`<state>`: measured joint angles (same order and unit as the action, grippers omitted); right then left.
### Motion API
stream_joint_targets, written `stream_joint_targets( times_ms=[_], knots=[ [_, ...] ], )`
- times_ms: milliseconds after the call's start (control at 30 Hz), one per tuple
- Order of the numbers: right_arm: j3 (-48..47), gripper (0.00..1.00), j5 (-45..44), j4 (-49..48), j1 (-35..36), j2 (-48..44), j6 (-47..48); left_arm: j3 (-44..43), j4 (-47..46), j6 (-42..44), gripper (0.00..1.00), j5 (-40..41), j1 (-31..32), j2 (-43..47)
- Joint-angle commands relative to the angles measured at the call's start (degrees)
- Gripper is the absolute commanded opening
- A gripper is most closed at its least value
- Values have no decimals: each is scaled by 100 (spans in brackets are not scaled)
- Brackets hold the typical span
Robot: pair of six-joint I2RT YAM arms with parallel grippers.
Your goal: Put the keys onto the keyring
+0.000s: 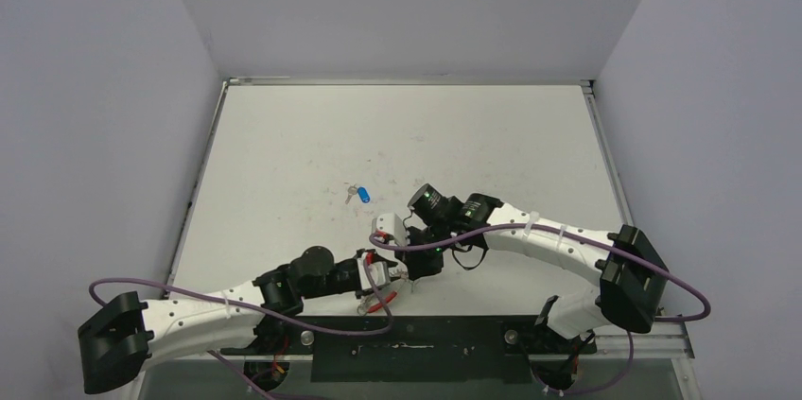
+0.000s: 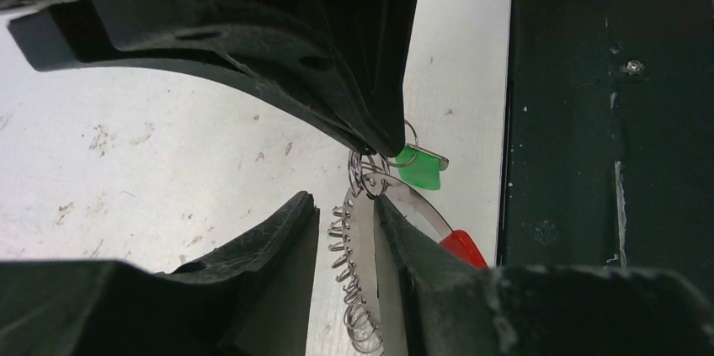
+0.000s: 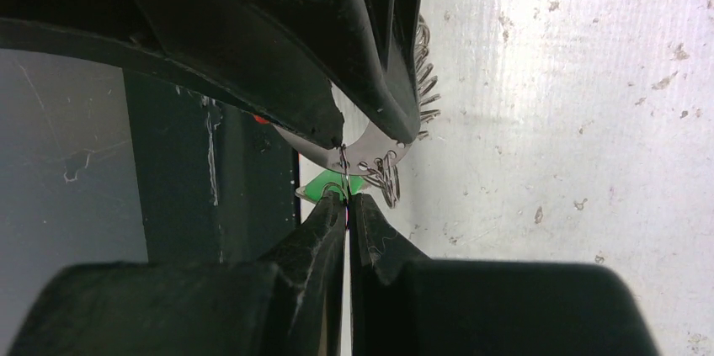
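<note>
The keyring [image 2: 354,289], a flat silver band with a wire coil and a red sleeve [image 2: 463,247], runs between the jaws of my left gripper [image 2: 343,200]. The band lies flat against one finger and the coil sits close beside the other, but the jaws are partly open around it. My right gripper [image 3: 346,196] is shut on the thin wire loop of the green-headed key [image 3: 318,188], right at the keyring's end [image 3: 370,144]. The green key [image 2: 421,172] hangs just past that gripper's tip. The blue-headed key [image 1: 362,195] lies alone on the table, beyond both grippers [image 1: 392,279] [image 1: 414,263].
Both grippers work just above the white table [image 1: 397,135], close to its near edge. The dark front rail [image 2: 606,162] runs right beside them. A purple cable [image 1: 378,304] loops under the left wrist. Grey walls enclose the table on three sides.
</note>
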<state>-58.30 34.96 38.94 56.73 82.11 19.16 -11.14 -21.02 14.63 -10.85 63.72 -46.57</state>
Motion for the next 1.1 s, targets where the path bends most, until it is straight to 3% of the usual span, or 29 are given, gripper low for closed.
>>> stream_joint_targets(
  times_ms=[0,200,433,700,933,1067],
  knots=[
    [-228,0,80,-36,49,-44,71,26,-753,-30,29,-229,35,32],
    [-223,0,47,-143,63,-70,24,167,-858,-166,32,-154,35,216],
    [-201,0,73,-254,75,-98,-65,216,-1025,-305,23,-217,35,70],
    [-146,0,65,-296,112,-132,-61,113,-1245,-415,22,-290,35,-361],
    [-118,0,27,-317,110,-168,-53,-3,-1111,-388,2,-308,35,-588],
    [-127,0,21,-330,117,-166,-44,-12,-1114,-360,0,-334,35,-560]
  ],
)
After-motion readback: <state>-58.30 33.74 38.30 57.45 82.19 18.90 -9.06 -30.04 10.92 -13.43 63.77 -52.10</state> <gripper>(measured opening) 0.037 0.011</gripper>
